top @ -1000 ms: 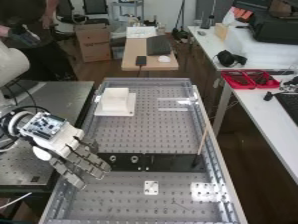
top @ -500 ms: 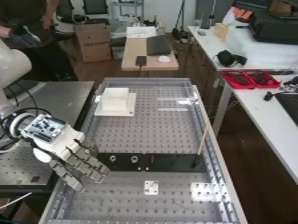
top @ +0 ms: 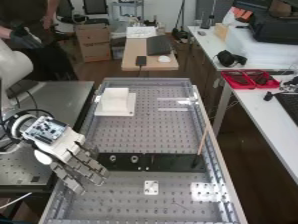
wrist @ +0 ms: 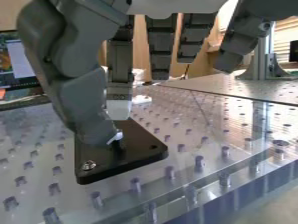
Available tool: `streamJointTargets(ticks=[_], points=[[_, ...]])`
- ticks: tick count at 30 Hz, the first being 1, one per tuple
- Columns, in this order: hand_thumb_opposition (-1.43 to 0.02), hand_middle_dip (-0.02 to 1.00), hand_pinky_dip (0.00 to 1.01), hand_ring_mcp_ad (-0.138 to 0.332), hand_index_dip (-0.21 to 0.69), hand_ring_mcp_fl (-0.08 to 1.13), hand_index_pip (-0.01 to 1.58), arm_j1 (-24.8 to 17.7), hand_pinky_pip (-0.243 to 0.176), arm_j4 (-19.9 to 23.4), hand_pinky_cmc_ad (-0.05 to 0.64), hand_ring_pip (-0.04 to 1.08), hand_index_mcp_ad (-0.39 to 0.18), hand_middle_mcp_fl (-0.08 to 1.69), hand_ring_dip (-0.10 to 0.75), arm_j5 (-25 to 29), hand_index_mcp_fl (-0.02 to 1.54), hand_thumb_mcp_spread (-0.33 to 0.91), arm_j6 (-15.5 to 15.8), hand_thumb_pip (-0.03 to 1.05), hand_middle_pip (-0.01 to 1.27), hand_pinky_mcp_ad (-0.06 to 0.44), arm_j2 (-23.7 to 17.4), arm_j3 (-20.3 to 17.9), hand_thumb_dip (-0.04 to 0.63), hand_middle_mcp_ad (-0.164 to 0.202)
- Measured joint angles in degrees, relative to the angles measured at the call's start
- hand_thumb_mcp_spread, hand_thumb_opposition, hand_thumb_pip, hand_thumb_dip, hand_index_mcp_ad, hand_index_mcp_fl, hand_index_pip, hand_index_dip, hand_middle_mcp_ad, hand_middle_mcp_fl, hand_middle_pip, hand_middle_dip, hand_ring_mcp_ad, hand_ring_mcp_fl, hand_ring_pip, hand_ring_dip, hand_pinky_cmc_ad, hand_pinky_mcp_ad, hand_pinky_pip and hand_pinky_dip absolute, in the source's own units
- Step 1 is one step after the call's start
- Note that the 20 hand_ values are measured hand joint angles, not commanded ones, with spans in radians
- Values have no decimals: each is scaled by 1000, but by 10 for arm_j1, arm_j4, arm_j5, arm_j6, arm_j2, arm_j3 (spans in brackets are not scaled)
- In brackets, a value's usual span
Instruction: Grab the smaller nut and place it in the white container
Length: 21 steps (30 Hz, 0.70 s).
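The hand (top: 73,160) is at the left end of the black bar (top: 174,162) in the high view, its fingers extended toward the lower right. On the bar stand the larger nut (top: 113,158) and the bearing (top: 134,159). The white container (top: 115,99) sits farther up the bench on a white plate. In the wrist view the hand (wrist: 80,85) has its thumb tip low over the end of the bar (wrist: 143,147). Right by that tip is the small dark smaller nut (wrist: 118,146), partly covered; whether they touch I cannot tell.
A thin wooden stick (top: 202,142) leans at the bar's right end. Nearer than the bar, a small white plate (top: 151,188) lies on the perforated bench (top: 143,135). Raised metal rails edge the bench. Red trays (top: 249,79) stand on the side table.
The hand has shifted slightly toward the lower edge of the high view. The parts on the bar and the white container have stayed where they were.
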State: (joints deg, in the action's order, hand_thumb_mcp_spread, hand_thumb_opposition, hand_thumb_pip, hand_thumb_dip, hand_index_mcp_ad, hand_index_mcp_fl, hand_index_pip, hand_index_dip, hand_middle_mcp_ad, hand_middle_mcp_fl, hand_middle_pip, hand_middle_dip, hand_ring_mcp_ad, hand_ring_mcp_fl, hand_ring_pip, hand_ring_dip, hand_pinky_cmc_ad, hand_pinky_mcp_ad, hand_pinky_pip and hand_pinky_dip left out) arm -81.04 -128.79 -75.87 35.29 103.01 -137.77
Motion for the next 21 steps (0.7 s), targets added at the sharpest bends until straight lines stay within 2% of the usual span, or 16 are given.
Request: streamJointTargets(ticks=[7, 9, 17, 21], points=[[-880, 206, 190, 84, 326, 7, 1496, 4, -42, -3, 328, 87, -134, 187, 58, -4, 106, 482, 0, 632, 131, 227, 8, 6, 284, 80], [-880, 206, 190, 84, 326, 3, 1496, 6, -42, -3, 328, 87, -134, 187, 58, -6, 103, 482, 1, 628, 127, 211, 9, 7, 284, 80], [-880, 206, 190, 84, 323, 3, 1496, 8, -42, -7, 335, 87, -134, 187, 58, -9, 106, 482, 3, 628, 131, 215, 11, 11, 284, 80], [-880, 206, 190, 84, 326, 7, 1496, 8, -42, -7, 312, 87, -134, 183, 58, -10, 129, 482, 3, 628, 131, 208, 12, 11, 284, 80]])
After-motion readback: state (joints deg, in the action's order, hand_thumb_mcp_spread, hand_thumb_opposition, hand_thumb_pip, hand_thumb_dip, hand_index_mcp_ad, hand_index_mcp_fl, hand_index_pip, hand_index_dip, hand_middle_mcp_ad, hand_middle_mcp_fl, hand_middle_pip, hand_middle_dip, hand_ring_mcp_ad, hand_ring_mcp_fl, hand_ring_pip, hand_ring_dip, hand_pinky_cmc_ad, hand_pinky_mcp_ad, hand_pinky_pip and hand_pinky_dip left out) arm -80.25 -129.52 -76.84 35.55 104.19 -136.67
